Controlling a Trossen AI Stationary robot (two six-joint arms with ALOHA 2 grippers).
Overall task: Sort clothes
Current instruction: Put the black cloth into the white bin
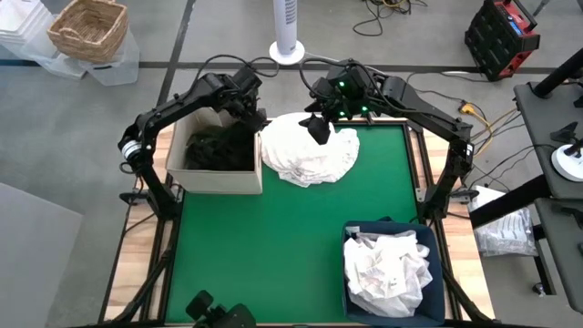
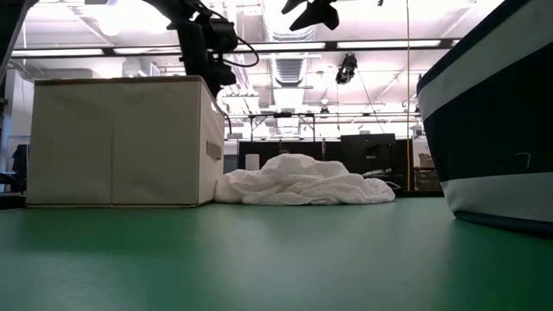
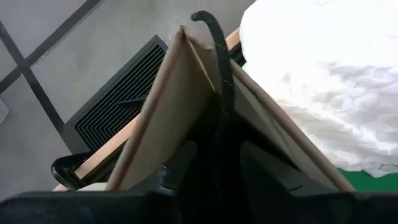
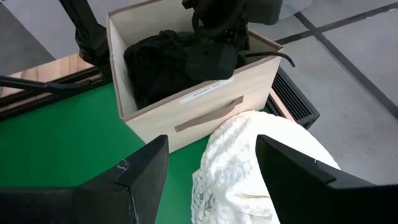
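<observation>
— Where are the clothes sitting?

— A white textured garment (image 1: 308, 153) is lying heaped on the green table mat (image 1: 264, 246), touching the beige fabric box (image 1: 216, 179). Dark garments (image 4: 177, 62) are filling that box, and crumpled white clothes (image 1: 387, 266) are lying in the navy bin (image 1: 440, 282).

— And the grippers?

— The right gripper (image 4: 211, 177) is hovering above the white heap, fingers partly open, gripping nothing. The left gripper (image 1: 248, 107) is hanging over the box's far corner; whether it's holding anything, I cannot tell.
</observation>
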